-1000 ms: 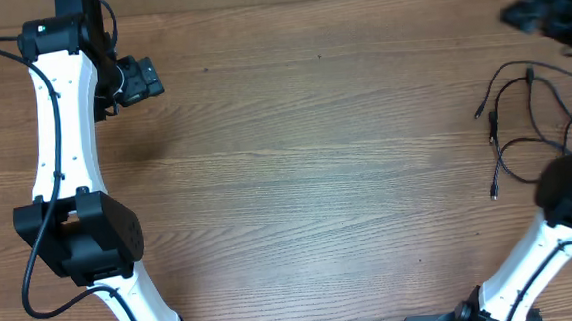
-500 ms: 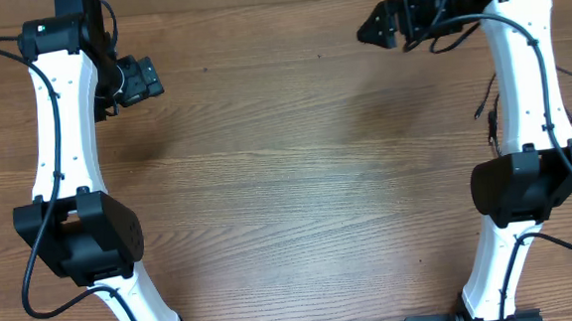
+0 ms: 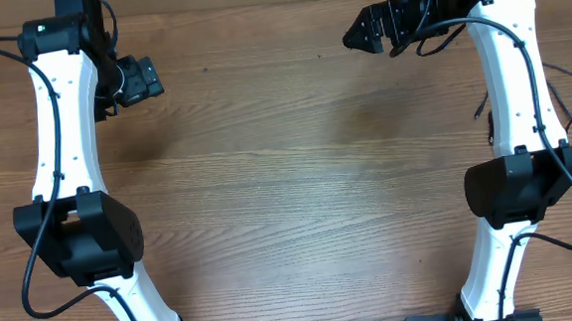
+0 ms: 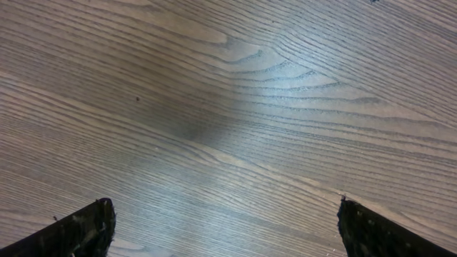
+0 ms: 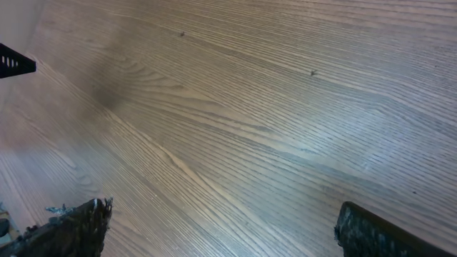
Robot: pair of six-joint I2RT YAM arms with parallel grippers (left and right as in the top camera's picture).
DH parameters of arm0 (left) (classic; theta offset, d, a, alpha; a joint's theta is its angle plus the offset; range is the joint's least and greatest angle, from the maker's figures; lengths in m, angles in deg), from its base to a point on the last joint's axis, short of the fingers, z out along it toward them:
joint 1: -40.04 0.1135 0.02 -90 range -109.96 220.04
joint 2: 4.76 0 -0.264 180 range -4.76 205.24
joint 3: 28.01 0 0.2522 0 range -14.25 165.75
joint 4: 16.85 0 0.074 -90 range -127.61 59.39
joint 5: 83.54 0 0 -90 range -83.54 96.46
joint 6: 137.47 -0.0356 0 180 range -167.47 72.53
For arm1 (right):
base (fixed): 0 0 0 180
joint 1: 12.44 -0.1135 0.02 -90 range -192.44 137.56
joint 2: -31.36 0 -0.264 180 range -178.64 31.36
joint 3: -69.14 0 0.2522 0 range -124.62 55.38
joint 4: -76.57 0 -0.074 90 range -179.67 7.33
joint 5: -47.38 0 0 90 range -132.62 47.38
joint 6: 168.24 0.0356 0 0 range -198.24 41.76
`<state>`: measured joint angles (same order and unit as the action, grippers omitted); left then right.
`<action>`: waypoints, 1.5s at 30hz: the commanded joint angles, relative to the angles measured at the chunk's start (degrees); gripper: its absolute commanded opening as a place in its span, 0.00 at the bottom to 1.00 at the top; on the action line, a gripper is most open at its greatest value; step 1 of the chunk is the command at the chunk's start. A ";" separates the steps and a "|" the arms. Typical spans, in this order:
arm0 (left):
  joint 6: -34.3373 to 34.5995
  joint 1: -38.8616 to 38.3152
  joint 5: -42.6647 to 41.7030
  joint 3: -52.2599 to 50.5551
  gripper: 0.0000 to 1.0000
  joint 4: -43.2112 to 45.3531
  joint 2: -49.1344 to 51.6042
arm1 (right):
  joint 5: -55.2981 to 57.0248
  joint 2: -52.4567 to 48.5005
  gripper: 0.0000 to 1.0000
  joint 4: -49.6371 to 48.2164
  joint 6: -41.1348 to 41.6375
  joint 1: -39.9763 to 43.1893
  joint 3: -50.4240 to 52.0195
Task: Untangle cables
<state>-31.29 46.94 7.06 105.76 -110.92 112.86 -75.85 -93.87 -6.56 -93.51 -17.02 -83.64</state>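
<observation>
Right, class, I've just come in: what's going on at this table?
Two robot arms are set to untangle cables, but neither holds anything. The left gripper and right gripper both hover open above the wooden table, toward its far side. The thin black cables lie by the right edge, partly hidden behind the right arm, untouched.

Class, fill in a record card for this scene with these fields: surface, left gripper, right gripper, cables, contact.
surface: wooden table
left gripper: open, holding nothing, above bare wood
right gripper: open, holding nothing, above bare wood
cables: thin black cords at the table's right edge, partly hidden behind the right arm
contact: neither gripper touches the cables
</observation>
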 commanded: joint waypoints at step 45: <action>-13.27 -20.52 -2.14 -67.12 0.99 83.08 -56.65 | -0.72 0.68 1.00 -0.26 -0.68 0.09 0.26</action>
<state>-37.26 26.85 4.92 46.15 -33.70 62.24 -75.87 -93.87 -6.54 -93.51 -17.02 -83.64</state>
